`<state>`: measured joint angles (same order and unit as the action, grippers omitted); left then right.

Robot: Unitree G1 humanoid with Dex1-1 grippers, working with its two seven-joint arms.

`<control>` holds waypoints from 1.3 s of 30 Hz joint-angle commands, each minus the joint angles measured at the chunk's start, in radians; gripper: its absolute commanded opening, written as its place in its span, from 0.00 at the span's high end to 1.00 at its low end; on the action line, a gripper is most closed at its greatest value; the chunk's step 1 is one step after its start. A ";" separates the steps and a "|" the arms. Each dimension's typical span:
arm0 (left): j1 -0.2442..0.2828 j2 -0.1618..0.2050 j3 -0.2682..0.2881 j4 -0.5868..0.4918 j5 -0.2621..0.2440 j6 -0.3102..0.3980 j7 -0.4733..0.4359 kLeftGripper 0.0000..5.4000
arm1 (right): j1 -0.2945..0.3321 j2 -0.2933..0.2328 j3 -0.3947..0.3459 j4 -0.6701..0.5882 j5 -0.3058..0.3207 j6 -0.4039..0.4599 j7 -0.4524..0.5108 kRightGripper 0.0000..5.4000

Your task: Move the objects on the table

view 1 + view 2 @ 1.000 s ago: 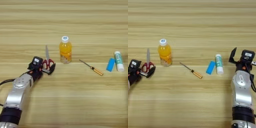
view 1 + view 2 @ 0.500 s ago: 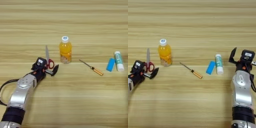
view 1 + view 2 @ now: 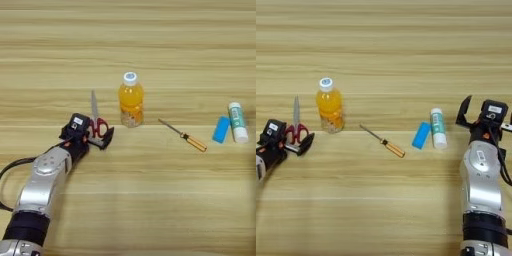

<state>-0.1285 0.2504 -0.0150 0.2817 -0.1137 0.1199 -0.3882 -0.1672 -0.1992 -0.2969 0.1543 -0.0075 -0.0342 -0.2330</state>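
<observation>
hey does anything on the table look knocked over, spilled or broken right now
Nothing stands out. The orange-juice bottle stands upright with its cap on, and the scissors, screwdriver, blue block and tube lie flat and look intact. The left gripper sits open at the scissors' handles; the right gripper is off to the right.

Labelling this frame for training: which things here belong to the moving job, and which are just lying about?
Job:
orange juice bottle with white cap
red-handled scissors, at the left gripper
orange-handled screwdriver
blue block
white-and-green tube

Lying about:
nothing else visible
</observation>
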 commanded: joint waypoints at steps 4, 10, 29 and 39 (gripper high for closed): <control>-0.026 0.005 0.013 0.069 0.016 -0.017 0.012 0.01 | -0.007 0.004 0.002 -0.015 -0.006 0.013 -0.003 0.00; -0.036 0.004 0.014 0.098 0.015 -0.020 0.010 0.01 | -0.007 0.005 0.003 -0.016 -0.007 0.015 -0.003 0.00; -0.027 0.011 0.010 0.080 0.007 0.017 -0.001 0.24 | -0.010 0.006 0.002 -0.014 -0.008 0.016 -0.005 0.00; 0.039 0.036 0.015 -0.087 0.008 0.115 0.010 0.28 | -0.011 0.011 0.005 -0.023 -0.010 0.021 -0.009 0.00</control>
<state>-0.1260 0.2680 -0.0014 0.2433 -0.1160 0.1900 -0.3830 -0.1679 -0.1934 -0.2943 0.1506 -0.0128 -0.0302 -0.2340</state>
